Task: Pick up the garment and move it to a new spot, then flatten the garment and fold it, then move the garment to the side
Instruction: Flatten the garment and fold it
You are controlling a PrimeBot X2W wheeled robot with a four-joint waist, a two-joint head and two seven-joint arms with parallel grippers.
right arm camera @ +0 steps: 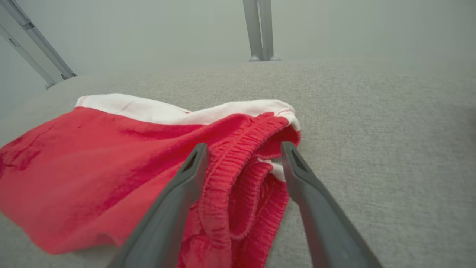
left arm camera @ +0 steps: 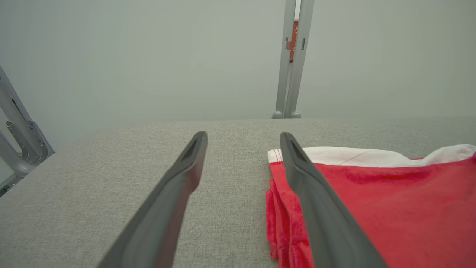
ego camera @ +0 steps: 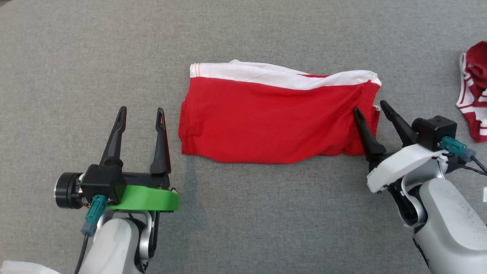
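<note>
The garment (ego camera: 274, 118) is a red piece with a white band along its far edge, folded flat on the grey surface in the middle of the head view. My left gripper (ego camera: 141, 109) stands open just left of the garment's left edge (left arm camera: 282, 208), its right finger over that edge in the left wrist view. My right gripper (ego camera: 371, 107) is open at the garment's right end, its fingers astride the gathered red waistband (right arm camera: 238, 178) with nothing pinched.
A second red and white garment (ego camera: 473, 91) lies crumpled at the far right edge. The grey fabric tabletop (ego camera: 243, 213) spreads all round. Grey metal posts (left arm camera: 292, 59) stand behind its far edge, and a slanted frame (left arm camera: 18, 130) at its left.
</note>
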